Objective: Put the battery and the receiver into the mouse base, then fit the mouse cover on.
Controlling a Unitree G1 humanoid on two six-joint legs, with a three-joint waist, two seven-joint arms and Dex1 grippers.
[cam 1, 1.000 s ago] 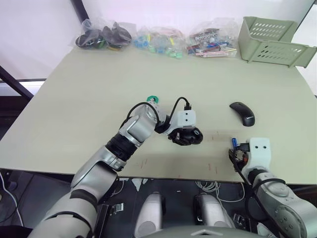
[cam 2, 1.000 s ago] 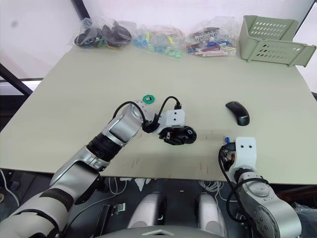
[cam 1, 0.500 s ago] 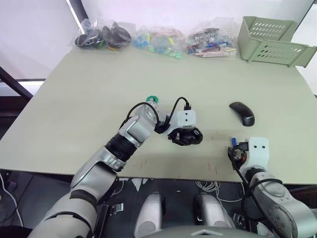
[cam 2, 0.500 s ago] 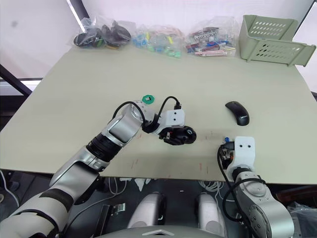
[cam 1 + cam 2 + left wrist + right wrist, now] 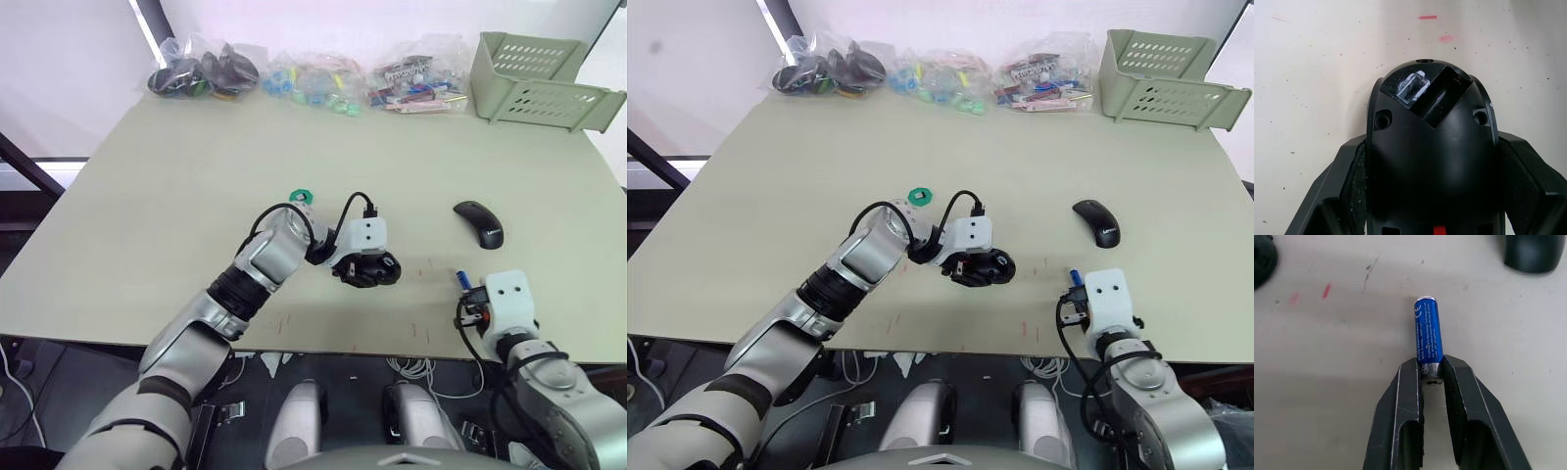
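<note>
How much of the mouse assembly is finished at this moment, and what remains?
Only the receiver is inserted so far. The left claw holds the black oval mouse base, whose battery compartment looks empty. The right claw grips the small blue battery by one end. The glossy black mouse cover lies apart on the table. Battery and cover remain.

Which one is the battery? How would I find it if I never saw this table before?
Look at the near edge of the table, on the robot's right side, where the right gripper is. The battery is pinched by one end between its black fingers. It is the only small blue cylinder with silver ends; the mouse cover nearby is glossy black.
</note>
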